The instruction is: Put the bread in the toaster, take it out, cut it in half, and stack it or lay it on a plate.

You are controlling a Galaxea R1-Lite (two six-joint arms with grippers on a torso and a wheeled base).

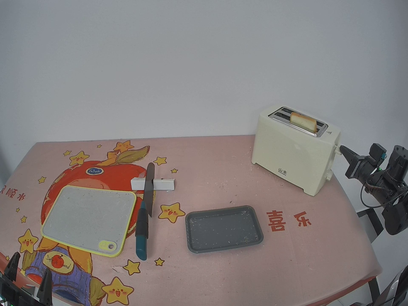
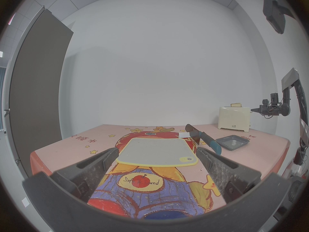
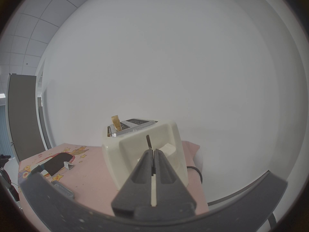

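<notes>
At the right far corner of the table [image 1: 238, 166] stands the cream toaster [image 1: 293, 149]; the bread [image 1: 303, 122] is upright in one of its two slots, and its toasted upper part sticks out above the top; my right pincer [image 1: 342, 149] is at the end of the toaster where the lever is, with its two fingers pressed together and nothing between them; it is just beside the lever, but I cannot tell if it touches; in the right wrist view the same closed pincer [image 3: 153, 152] points at this end of the toaster [image 3: 145, 152], and the bread [image 3: 116, 123] shows above the slot; my left pincer [image 1: 28, 275] is low over the near left edge of the table, its fingers spread wide and holding nothing; in the left wrist view it [image 2: 156, 157] faces the grey cutting board [image 2: 156, 150], which lies flat before it; just beside the right side of the board [image 1: 87, 217] lies the knife [image 1: 143, 217], its blade leaning on a small white block [image 1: 163, 184] and its blue handle toward me; the grey plate [image 1: 193, 243] lies between knife and toaster, apart from both.
</notes>
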